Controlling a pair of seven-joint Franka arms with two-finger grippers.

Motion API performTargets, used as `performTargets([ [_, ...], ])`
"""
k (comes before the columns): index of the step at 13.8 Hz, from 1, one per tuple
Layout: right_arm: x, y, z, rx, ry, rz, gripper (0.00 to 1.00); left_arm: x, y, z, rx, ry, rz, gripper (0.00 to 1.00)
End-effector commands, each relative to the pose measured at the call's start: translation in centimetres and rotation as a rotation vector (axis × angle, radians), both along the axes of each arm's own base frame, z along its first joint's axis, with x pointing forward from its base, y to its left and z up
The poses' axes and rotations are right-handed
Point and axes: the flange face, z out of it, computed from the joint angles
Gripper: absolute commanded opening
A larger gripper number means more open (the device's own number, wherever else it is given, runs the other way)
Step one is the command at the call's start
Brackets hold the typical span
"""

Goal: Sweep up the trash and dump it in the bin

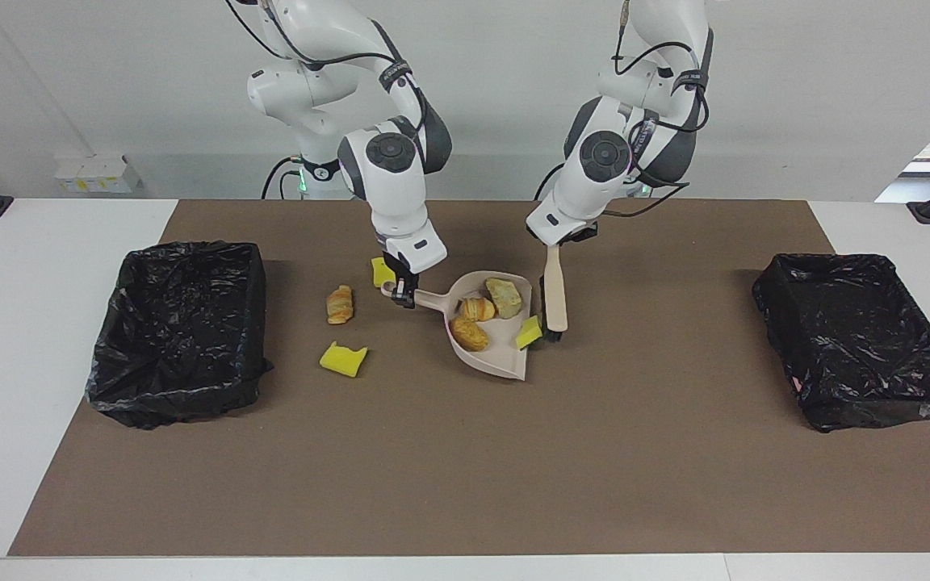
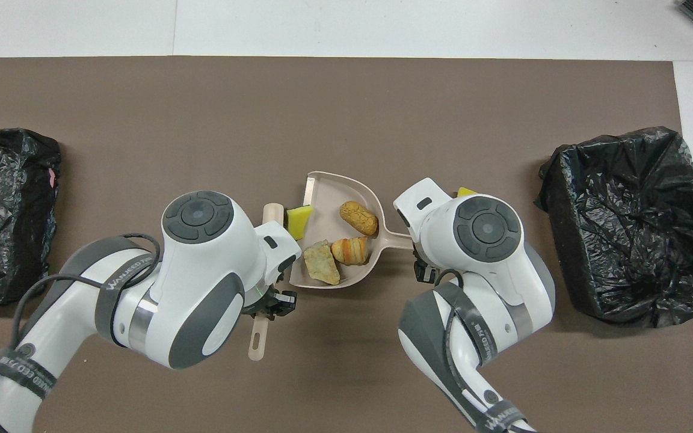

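My right gripper (image 1: 401, 294) is shut on the handle of the beige dustpan (image 1: 500, 361). In the pan lie pieces of trash: two bread lumps (image 1: 477, 309), a rock-like lump (image 1: 504, 297) and a yellow sponge (image 1: 528, 332) at its open edge. My left gripper (image 1: 559, 240) is shut on the beige brush (image 1: 555, 294), which is held roughly level, with its black bristles beside that sponge. More trash lies between the pan and the bin (image 1: 178, 331) at the right arm's end: a croissant (image 1: 340, 304) and two yellow sponges (image 1: 343, 358), one (image 1: 381, 271) partly hidden by my right gripper.
A second black-lined bin (image 1: 860, 339) stands at the left arm's end of the brown mat (image 1: 465, 468). In the overhead view the arms cover the loose croissant and most of the sponges; the pan (image 2: 325, 192) and brush handle (image 2: 256, 343) show between them.
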Motion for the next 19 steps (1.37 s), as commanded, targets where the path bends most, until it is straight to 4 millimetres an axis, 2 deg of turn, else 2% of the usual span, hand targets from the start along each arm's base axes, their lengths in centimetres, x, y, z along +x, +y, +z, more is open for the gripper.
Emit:
performTargets([
  [1,-0.1,-0.2,0.9,0.004,0.001,0.023,0.00,-2.1,-3.0,0.7,-0.036,-0.039,-0.053,0.00],
  [5,-0.3,-0.5,0.6,0.010,0.005,0.012,0.00,-6.0,-8.2,2.4,-0.060,-0.059,-0.171,0.00],
  [8,-0.2,-0.5,0.6,0.013,0.003,0.012,0.00,-8.8,-9.3,4.3,-0.076,0.005,-0.206,0.00],
  [9,-0.2,-0.6,0.7,0.017,0.000,0.009,0.00,-9.5,-9.1,4.5,-0.058,0.036,-0.221,0.00],
  [12,-0.1,-0.6,0.6,0.021,-0.006,0.010,0.00,-11.0,-7.9,7.4,-0.079,0.065,-0.223,0.00],
  [15,0.3,-1.2,0.5,0.030,-0.028,0.026,0.00,-12.9,-6.4,8.3,-0.030,0.137,-0.249,0.00],
  [18,0.4,-1.4,0.6,0.028,-0.022,0.024,0.00,-14.7,-4.6,7.8,0.039,0.198,-0.213,0.00],
  [19,0.5,-1.4,0.8,0.026,-0.019,0.024,0.00,-15.3,-3.9,7.3,0.070,0.191,-0.138,0.00],
])
